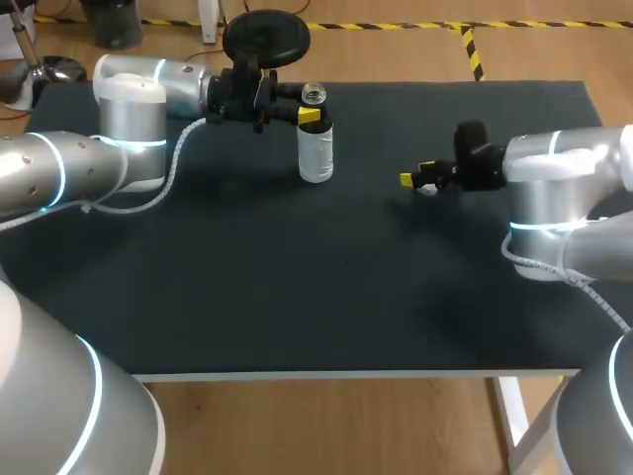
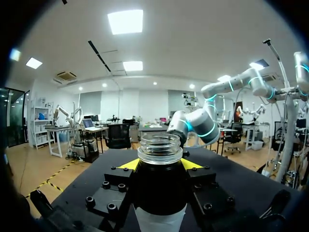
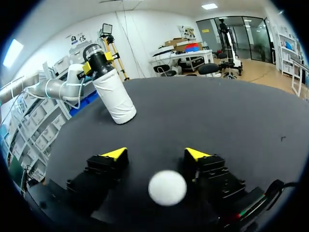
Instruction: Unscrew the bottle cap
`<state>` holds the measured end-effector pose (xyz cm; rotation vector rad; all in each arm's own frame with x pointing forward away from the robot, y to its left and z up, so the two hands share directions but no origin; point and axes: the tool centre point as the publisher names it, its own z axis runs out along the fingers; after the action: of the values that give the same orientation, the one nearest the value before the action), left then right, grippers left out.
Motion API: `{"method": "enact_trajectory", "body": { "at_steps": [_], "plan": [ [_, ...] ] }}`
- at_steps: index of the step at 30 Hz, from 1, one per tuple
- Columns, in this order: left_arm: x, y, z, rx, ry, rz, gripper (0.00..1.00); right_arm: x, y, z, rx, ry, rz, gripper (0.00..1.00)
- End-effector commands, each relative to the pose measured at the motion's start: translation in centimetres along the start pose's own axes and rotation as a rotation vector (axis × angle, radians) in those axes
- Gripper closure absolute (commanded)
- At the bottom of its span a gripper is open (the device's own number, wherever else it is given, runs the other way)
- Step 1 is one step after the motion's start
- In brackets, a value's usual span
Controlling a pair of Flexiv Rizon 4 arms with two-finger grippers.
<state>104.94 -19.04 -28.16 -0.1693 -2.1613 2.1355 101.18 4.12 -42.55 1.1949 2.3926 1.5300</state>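
A bottle (image 1: pixel 316 148) with a white label and dark shoulders stands upright at the back middle of the black table. Its clear threaded mouth (image 2: pixel 160 147) is uncovered. My left gripper (image 1: pixel 309 116) is shut on the bottle's neck from both sides, its yellow fingertips (image 2: pixel 126 164) showing on either side of the glass. My right gripper (image 3: pixel 154 153) hovers low over the table to the bottle's right, open. A round white cap (image 3: pixel 167 187) lies between its fingers, touching neither. The head view shows only a bit of the cap.
The black tabletop (image 1: pixel 297 277) stretches from the bottle to the white front edge (image 1: pixel 316 374). My right arm (image 1: pixel 554 188) comes in from the right side and my left arm (image 1: pixel 129 119) from the back left.
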Motion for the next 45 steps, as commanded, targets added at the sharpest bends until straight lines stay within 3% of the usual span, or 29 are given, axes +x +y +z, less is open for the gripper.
{"method": "enact_trajectory", "body": {
  "at_steps": [1,8,10,11,12,45],
  "plan": [
    [-0.1,0.0,0.1,-0.001,0.001,-0.001,1.0,0.0,-0.3,-0.1,-0.006,-0.006,0.001,0.0],
    [-0.1,0.0,0.1,-0.001,0.001,-0.001,0.98,-0.1,0.2,-0.6,-0.025,-0.042,-0.033,0.0],
    [-0.1,0.0,0.1,-0.001,0.001,-0.001,0.51,-0.1,0.5,-0.8,-0.039,-0.05,-0.051,0.0],
    [-0.1,0.0,0.1,-0.001,0.001,-0.001,0.03,-0.5,0.5,-0.5,-0.041,-0.057,-0.067,0.0],
    [-0.1,0.0,0.1,-0.001,0.001,-0.001,0.0,-0.5,0.5,-0.5,-0.041,-0.057,-0.067,0.0],
    [0.2,-0.6,-0.4,-0.003,-0.01,0.027,0.0,0.0,1.0,-1.0,-0.049,-0.054,-0.075,0.0]
  ]
}}
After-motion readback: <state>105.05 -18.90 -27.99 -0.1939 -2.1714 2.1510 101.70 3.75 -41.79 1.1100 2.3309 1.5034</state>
